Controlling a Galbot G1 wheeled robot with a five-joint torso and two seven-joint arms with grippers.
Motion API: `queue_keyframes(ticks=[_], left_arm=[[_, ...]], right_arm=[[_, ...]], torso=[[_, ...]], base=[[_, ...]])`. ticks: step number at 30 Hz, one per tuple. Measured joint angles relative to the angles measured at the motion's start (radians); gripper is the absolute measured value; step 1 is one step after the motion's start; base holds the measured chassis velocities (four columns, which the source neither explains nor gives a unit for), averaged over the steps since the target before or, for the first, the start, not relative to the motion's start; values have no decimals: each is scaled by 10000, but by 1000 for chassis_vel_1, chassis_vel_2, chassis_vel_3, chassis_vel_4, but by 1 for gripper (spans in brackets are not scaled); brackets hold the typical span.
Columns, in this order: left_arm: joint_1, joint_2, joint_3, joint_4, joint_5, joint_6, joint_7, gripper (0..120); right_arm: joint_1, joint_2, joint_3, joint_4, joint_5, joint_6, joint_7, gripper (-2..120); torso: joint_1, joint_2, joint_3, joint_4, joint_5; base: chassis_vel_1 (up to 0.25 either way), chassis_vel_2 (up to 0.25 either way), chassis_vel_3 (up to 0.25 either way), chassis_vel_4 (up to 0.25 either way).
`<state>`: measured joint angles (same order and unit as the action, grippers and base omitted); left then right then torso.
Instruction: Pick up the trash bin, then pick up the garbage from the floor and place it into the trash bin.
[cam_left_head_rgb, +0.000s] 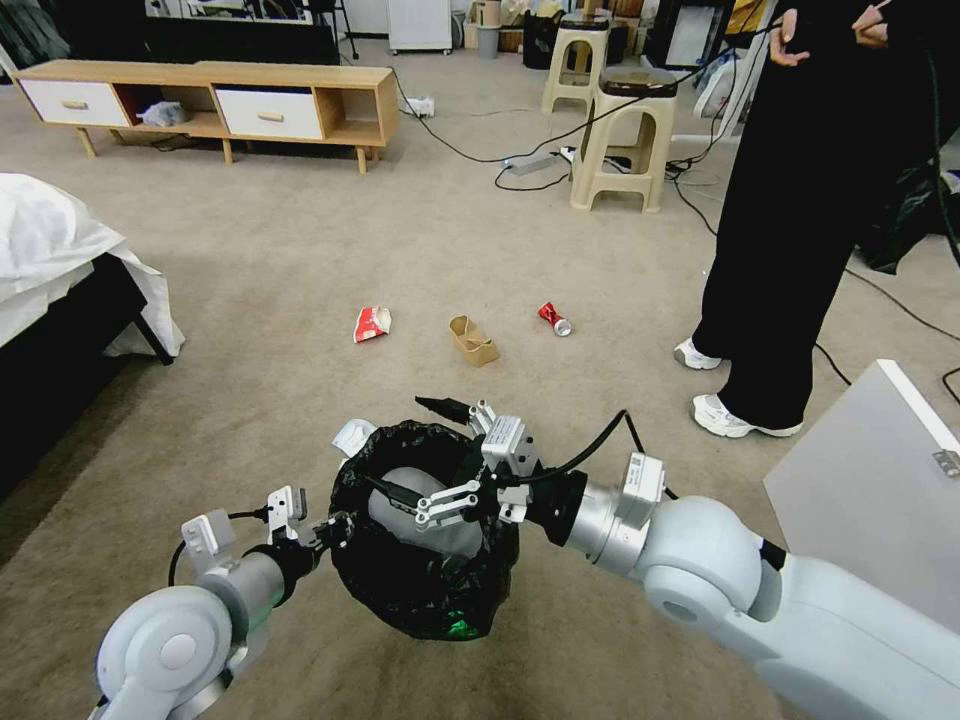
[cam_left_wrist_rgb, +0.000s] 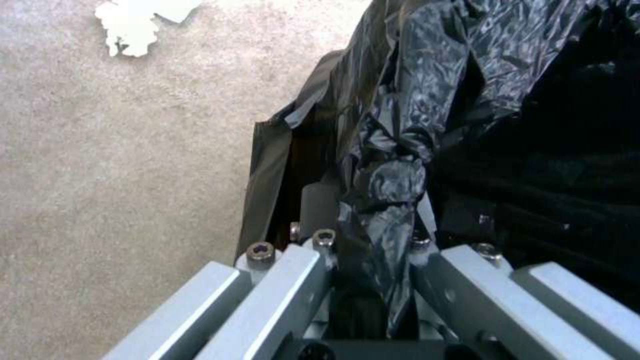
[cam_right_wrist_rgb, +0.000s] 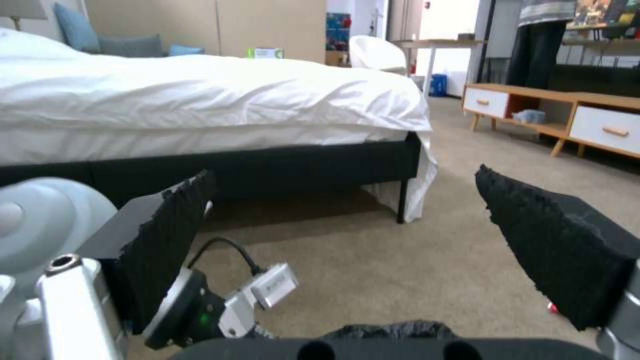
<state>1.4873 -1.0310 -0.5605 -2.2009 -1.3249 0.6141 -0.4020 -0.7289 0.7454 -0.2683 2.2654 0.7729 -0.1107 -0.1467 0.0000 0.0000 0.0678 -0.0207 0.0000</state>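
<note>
The trash bin, grey inside and lined with a crinkled black bag, hangs just above the carpet. My left gripper is shut on its near-left rim; in the left wrist view the bag is pinched between the fingers of my left gripper. My right gripper is open over the bin's mouth, holding nothing, its black pads spread wide. Garbage lies on the floor beyond: a red-white wrapper, a brown paper box and a crushed red can. A white tissue lies by the bin's far-left side.
A bed with white sheets stands at the left. A person in black stands at the right, near a white box. Beige stools, floor cables and a low wooden cabinet lie farther back.
</note>
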Motion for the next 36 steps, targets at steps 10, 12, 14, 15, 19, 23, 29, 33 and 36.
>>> queue_keyframes(ticks=[10, 12, 14, 15, 19, 23, 29, 33, 36], left_arm=[[-28, -167, 66, 227, 240, 0, -10, 1], [5, -181, 44, 230, 317, -3, -9, 1], [24, -186, 16, 230, 357, -8, -7, 1], [46, -190, -22, 230, 418, -18, 9, 1], [123, -181, -181, 256, 803, -94, 163, 1], [185, -124, -348, 370, 1254, -198, 393, 1], [332, -356, -605, 461, 1844, -429, 615, 1], [415, -488, -726, 497, 2307, -532, 730, 1], [480, -544, -860, 540, 2629, -592, 840, 1]], right_arm=[[-102, -578, 618, 523, 511, -5, -89, 99], [-353, -664, 910, 602, 536, -5, -92, 99], [-555, -695, 1110, 627, 536, -4, -91, 99], [-782, -728, 1339, 648, 533, -1, -87, 99], [-1916, -899, 2559, 684, 433, 43, -76, 99], [-3783, -1197, 4741, 713, 239, 219, -110, 99], [-5089, -880, 6102, 468, -29, 412, -109, 99], [-5120, -516, 6188, 206, -166, 430, 60, 99], [-5116, -224, 6205, -8, -307, 436, 154, 99]], torso=[[0, 0, 0, 0, 0], [0, 0, 0, 2, -1], [0, 0, 0, 1, 0], [0, 0, 0, 1, 0], [0, 0, 0, 4, 2], [0, 0, 0, 1, 1], [0, 0, -1, -1, 0], [0, 1, 0, 2, -1], [0, 0, 0, 1, 0]], base=[[0, 0, 0, 0], [0, 0, 0, 0], [0, 0, 0, 0], [0, 0, 0, 0], [0, 0, 0, 0], [0, 0, 0, 0], [0, 0, 0, 0], [0, 0, 0, 0], [0, 0, 0, 0]])
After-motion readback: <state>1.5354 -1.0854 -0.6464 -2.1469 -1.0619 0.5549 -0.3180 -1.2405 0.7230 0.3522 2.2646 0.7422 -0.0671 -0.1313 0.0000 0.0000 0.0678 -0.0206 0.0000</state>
